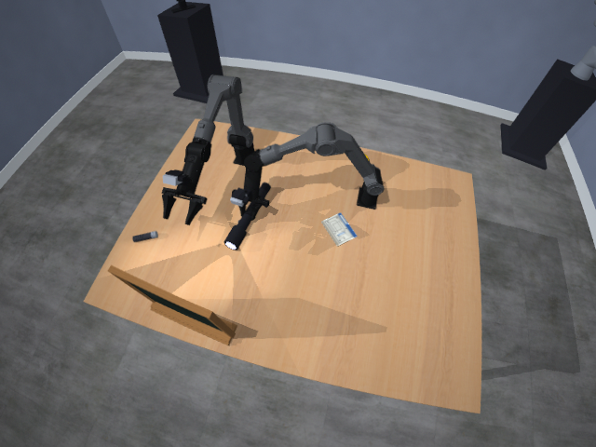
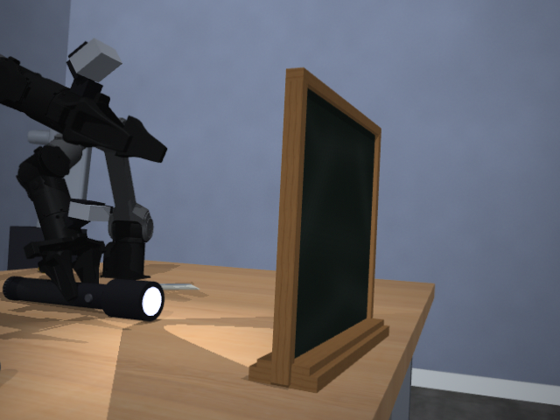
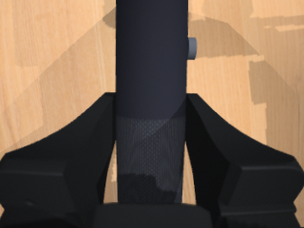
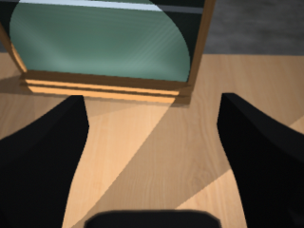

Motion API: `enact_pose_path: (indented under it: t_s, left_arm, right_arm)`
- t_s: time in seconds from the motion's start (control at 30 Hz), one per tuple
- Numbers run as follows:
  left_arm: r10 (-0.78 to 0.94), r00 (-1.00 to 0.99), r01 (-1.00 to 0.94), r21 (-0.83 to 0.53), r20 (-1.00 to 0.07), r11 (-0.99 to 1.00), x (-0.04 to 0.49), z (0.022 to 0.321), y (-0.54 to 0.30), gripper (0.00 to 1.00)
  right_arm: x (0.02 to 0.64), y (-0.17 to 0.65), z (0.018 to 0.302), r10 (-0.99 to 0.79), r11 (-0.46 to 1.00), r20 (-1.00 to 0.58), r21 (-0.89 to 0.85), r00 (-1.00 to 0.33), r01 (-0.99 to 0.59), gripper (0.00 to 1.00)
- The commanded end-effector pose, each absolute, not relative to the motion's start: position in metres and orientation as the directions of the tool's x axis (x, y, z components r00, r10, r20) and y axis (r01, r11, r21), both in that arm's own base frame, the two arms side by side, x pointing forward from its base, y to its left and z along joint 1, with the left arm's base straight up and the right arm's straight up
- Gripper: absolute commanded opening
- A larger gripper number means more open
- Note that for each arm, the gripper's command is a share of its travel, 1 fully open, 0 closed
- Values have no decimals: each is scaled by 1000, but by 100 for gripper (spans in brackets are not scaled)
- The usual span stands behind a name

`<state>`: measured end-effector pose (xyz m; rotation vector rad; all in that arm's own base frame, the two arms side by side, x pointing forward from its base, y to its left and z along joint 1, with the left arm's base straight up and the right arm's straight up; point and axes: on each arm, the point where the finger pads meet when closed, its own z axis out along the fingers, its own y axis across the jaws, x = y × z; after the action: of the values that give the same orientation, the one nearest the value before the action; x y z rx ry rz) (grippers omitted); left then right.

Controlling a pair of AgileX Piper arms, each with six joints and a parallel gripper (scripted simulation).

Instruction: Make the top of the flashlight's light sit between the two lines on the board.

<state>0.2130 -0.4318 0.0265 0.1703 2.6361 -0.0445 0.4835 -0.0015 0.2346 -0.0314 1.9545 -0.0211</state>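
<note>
The black flashlight is lit and lies on the table, its lens toward the board. My left gripper is shut on its barrel, a finger against each side. The wood-framed board stands upright. In the right wrist view, a rounded green patch of light covers its lower part and crosses a white line. The light's top and any other line are out of frame. My right gripper is open and empty, raised and facing the board.
A small dark cylinder lies near the table's left edge in the top view. A flat white and blue item lies in front of the left arm's base. The board stands close to the table's edge. The two arms are close together.
</note>
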Motion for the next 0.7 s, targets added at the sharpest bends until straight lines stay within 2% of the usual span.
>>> enact_pose_path:
  t_s: [0.0, 0.17, 0.5, 0.67]
  left_arm:
    - [112, -870, 129, -2, -480, 992, 213, 27, -432, 37]
    - [112, -870, 129, -2, -480, 992, 213, 27, -432, 37]
    - [112, -870, 129, -2, -480, 992, 213, 27, -432, 37]
    - [112, -870, 129, -2, -480, 992, 213, 27, -432, 37]
  right_arm:
    - [500, 0, 237, -36, 999, -940, -30, -338, -22, 100]
    - [524, 4, 236, -38, 999, -960, -28, -277, -39, 100]
    - [589, 19, 234, -28, 993, -998, -22, -49, -113, 100]
    - [594, 21, 233, -24, 992, -999, -21, -25, -123, 100]
